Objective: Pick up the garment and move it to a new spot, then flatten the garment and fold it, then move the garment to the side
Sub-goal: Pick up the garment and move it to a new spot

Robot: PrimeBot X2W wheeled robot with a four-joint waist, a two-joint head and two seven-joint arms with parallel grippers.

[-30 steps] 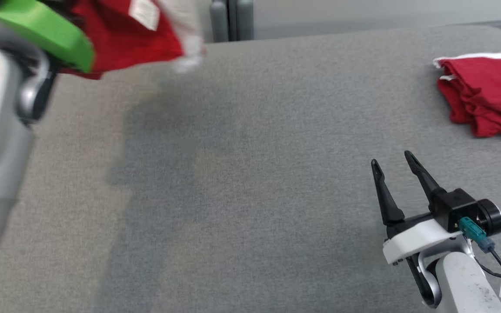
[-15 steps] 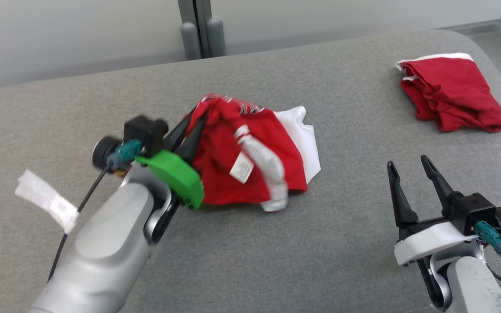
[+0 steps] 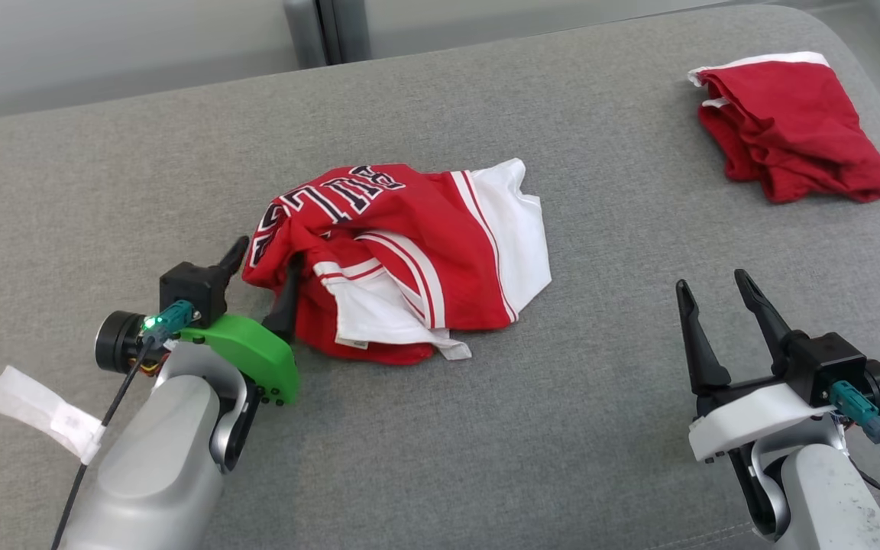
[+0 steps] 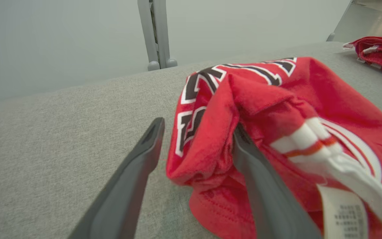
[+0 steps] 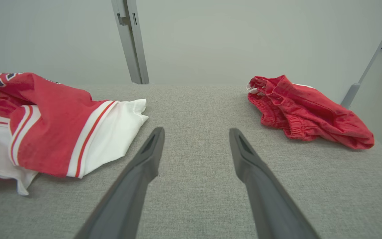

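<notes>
Garment (image 3: 402,260) lies crumpled at the middle of the table (image 3: 486,428), a fold draped between the spread jaws of the left gripper (image 3: 268,256); the right gripper (image 3: 711,279) waits well apart, also spread. Pulling back carelessly could snag that fold and drag the heap askew.

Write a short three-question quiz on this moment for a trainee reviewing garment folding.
1. True or false: the left gripper is open, one finger tucked into a fold of the jersey.
2. Where do the red shorts lie? A) far right of the cushion B) between the grippers C) under the jersey.
3. Fill in: the right gripper is open and holds ____.
Key: 1 true; 2 A; 3 nothing.
</notes>
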